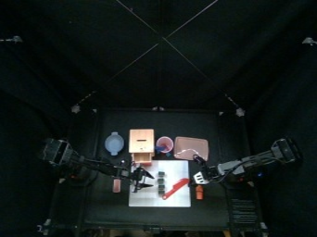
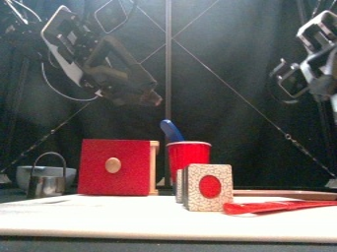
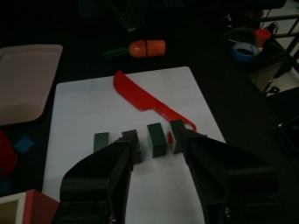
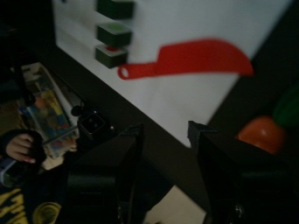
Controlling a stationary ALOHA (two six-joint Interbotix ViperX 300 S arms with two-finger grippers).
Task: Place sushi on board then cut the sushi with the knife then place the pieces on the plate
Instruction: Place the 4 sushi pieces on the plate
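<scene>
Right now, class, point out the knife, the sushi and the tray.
knife point(image 3: 149, 99), left wrist view, mid-blade.
sushi point(image 3: 156, 137), left wrist view, one block's top.
tray point(image 3: 26, 80), left wrist view, bare floor.

The left gripper point(image 3: 158, 144) stands open at the bottom of the frame, its jaw tips near a row of dark sushi pieces point(image 3: 129, 140) on the white cutting board point(image 3: 100, 105). A red knife point(image 3: 149, 98) lies on the board at the centre. The pink tray point(image 3: 26, 79) is at the upper left, and an orange toy food point(image 3: 146, 46) is at the top.

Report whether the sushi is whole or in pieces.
In pieces: the sushi roll lies on the white cutting board as separate dark green blocks, gaps between them.
</scene>
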